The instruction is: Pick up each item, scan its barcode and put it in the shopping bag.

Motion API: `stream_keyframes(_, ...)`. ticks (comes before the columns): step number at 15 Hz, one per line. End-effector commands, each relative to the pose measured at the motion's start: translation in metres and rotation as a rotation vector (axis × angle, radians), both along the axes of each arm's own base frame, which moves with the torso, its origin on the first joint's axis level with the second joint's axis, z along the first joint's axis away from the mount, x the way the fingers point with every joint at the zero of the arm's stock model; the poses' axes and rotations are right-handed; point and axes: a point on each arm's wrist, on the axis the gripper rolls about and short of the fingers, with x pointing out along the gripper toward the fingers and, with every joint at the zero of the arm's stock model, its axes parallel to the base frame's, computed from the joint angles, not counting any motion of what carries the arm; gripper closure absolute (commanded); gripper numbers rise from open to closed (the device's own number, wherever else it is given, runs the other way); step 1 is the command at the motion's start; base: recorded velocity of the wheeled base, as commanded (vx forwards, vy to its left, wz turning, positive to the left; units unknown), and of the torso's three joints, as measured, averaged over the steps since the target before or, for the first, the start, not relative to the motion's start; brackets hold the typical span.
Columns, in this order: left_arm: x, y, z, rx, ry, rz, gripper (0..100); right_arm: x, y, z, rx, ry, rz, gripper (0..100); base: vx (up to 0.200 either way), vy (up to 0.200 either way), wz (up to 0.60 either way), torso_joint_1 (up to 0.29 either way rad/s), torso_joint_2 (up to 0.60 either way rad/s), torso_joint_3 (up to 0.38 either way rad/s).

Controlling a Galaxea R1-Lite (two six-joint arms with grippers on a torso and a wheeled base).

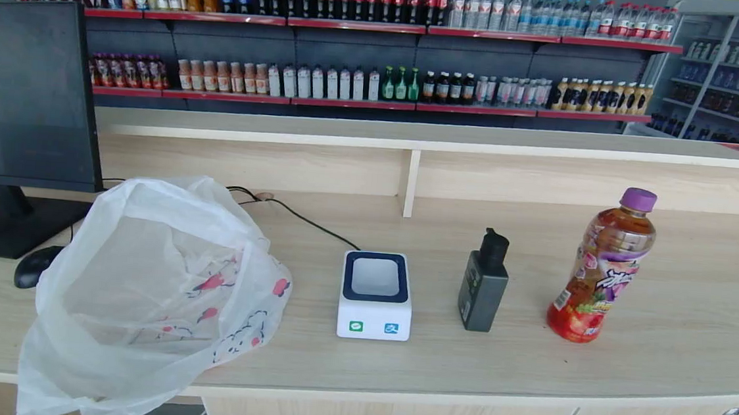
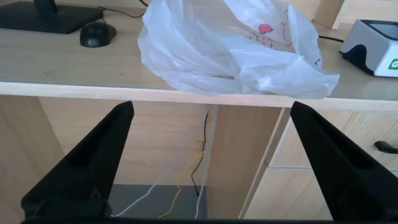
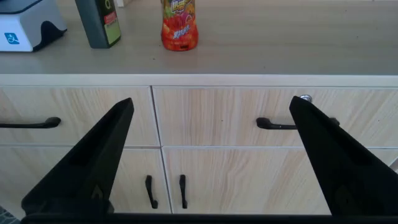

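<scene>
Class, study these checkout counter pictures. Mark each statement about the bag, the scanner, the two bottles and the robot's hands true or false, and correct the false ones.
1. The scanner stands between the shopping bag and the dark grey bottle. True.
2. The drink bottle with the purple cap stands upright, farthest to the robot's right of the items. True.
3. The dark grey bottle is already inside the shopping bag. False: it stands on the counter, next to the scanner.
4. Both hands are shut on items. False: the left hand and the right hand are open and hold nothing.
</scene>
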Motion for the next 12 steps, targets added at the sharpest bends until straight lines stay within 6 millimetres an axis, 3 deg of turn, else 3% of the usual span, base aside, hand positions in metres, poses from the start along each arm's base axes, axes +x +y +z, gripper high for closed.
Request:
stream_keyframes(1,0.000,0.000,0.000,0.000,0.000,0.000,0,0.000,0.000,0.000,-0.004,0.001,0.001,0,0.000,0.000,0.00,0.000,0.00,0.000)
stream_keyframes(4,0.000,0.000,0.000,0.000,0.000,0.002,0,0.000,0.000,0.001,-0.006,-0.006,0.001,0,0.000,0.000,0.00,0.000,0.00,0.000)
stream_keyframes(7,0.000,0.000,0.000,0.000,0.000,0.000,0,-0.010,0.001,0.048,-0.020,-0.239,0.041,0,0.000,0.000,0.00,0.000,0.00,0.000)
stream_keyframes(10,0.000,0.000,0.000,0.000,0.000,0.000,0,-0.009,0.001,0.075,-0.048,-0.244,0.031,0,0.000,0.000,0.00,0.000,0.00,0.000)
stream_keyframes(12,0.000,0.000,0.000,0.000,0.000,0.000,0,0.005,0.001,0.101,-0.047,-0.197,0.034,0,0.000,0.000,0.00,0.000,0.00,0.000)
